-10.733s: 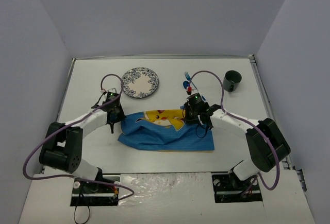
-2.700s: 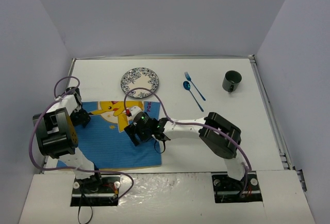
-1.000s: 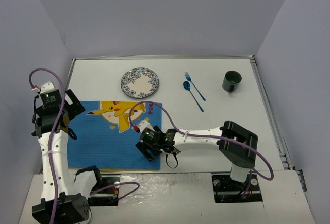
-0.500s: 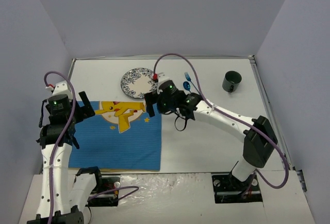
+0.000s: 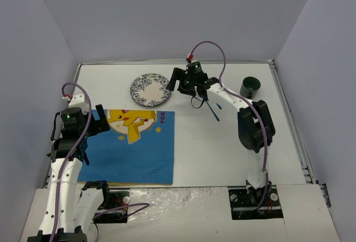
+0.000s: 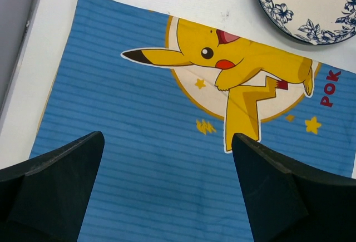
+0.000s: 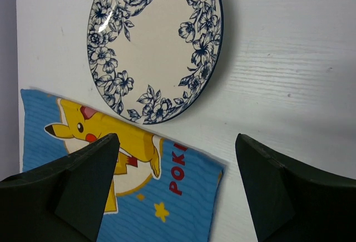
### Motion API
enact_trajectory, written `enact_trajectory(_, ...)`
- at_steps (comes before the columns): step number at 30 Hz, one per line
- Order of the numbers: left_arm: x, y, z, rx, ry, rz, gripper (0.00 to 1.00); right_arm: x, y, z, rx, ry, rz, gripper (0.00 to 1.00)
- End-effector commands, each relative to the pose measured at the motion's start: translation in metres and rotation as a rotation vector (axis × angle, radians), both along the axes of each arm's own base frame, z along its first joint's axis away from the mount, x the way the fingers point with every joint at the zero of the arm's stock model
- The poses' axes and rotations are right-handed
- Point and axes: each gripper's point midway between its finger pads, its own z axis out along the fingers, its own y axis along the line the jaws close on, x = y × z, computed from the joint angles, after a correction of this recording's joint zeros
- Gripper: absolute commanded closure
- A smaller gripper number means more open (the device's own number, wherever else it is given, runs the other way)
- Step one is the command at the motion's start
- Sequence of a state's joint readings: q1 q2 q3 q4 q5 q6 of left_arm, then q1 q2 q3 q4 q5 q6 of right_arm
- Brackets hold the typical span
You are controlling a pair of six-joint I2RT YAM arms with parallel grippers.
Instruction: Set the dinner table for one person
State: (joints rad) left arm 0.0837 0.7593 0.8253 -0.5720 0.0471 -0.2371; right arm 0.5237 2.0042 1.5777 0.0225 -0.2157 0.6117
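Observation:
The white dinner table [image 5: 222, 147] carries a blue placemat [image 5: 128, 144] with a yellow cartoon figure, lying flat at the near left. Just beyond its far edge sits a blue-flowered plate [image 5: 151, 89]. My left gripper [image 5: 99, 121] hovers open over the placemat [image 6: 167, 86], nothing between its fingers, with the plate's edge [image 6: 311, 3] at the upper right of its wrist view. My right gripper [image 5: 177, 80] hangs open beside the plate's right rim. From its wrist view it looks down on the plate [image 7: 156, 47] and the placemat's far right corner [image 7: 183, 208].
A blue spoon [image 5: 213, 112] and fork [image 5: 219, 106] lie right of the plate, partly hidden under my right arm. A dark mug [image 5: 250, 87] stands at the far right. Grey walls close in the table's left, back and right sides.
My right arm has swung from the placemat's near right edge to the far side beside the plate. My left arm has shifted right, over the placemat's far left part. The placemat has not moved.

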Motion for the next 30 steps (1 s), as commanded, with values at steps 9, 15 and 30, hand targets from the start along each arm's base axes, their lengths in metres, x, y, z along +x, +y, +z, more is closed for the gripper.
enact_trajectory(9,0.012,0.013,0.021,0.046,-0.078,0.069,0.03,0.059,0.037,0.001,0.283,0.021,-0.131,0.21)
enact_trajectory(15,0.013,0.012,0.02,0.05,-0.07,0.068,0.03,0.064,0.042,-0.031,0.302,0.078,-0.152,0.22)
enact_trajectory(30,0.013,0.011,0.02,0.048,-0.068,0.06,0.03,0.061,0.052,-0.077,0.391,0.161,-0.2,0.32)
